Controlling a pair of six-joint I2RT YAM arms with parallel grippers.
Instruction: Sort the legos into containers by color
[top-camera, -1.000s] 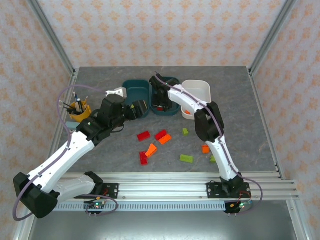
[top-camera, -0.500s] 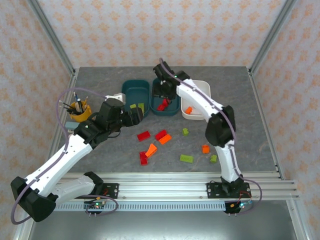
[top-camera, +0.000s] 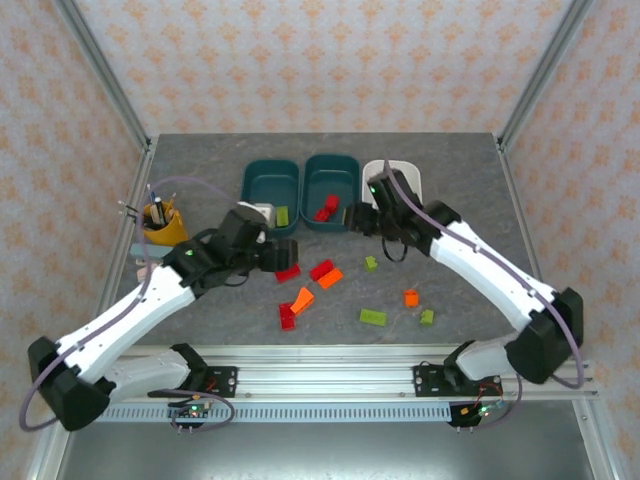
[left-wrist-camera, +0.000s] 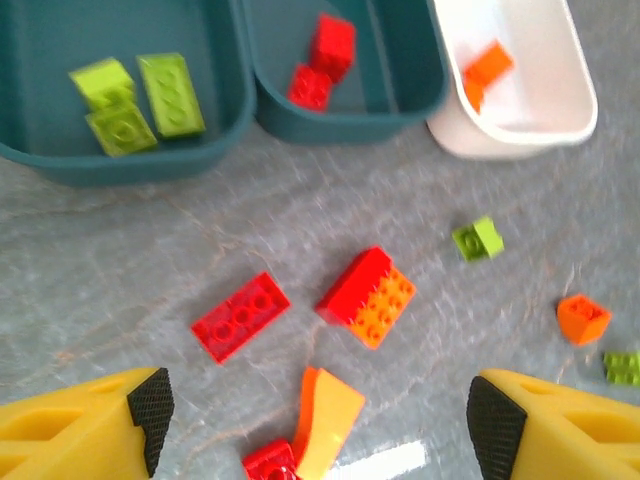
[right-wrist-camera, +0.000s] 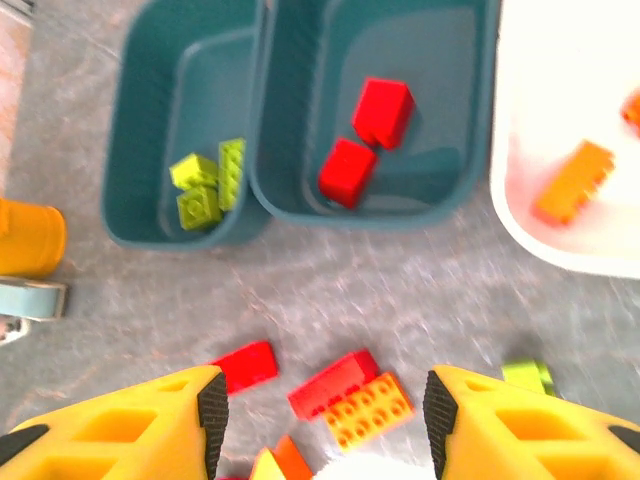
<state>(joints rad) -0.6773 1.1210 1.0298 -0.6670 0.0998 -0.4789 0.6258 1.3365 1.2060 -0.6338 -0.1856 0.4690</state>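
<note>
With the left jaws and right jaws both released and empty above them, the loose bricks (left-wrist-camera: 240, 315) lay scattered on the counter (left-wrist-camera: 120, 250) just short of the three trays (left-wrist-camera: 350, 112), light, stiff and slick, probably best pinched across flat sides, though a red and orange pair (left-wrist-camera: 365, 297) touched, crowding any grasp.

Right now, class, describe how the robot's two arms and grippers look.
The left arm and right arm have white links, black joints and a lilac cable each. The left gripper and right gripper have yellow wedge-shaped fingers tipped with black ribbed pads.
</note>
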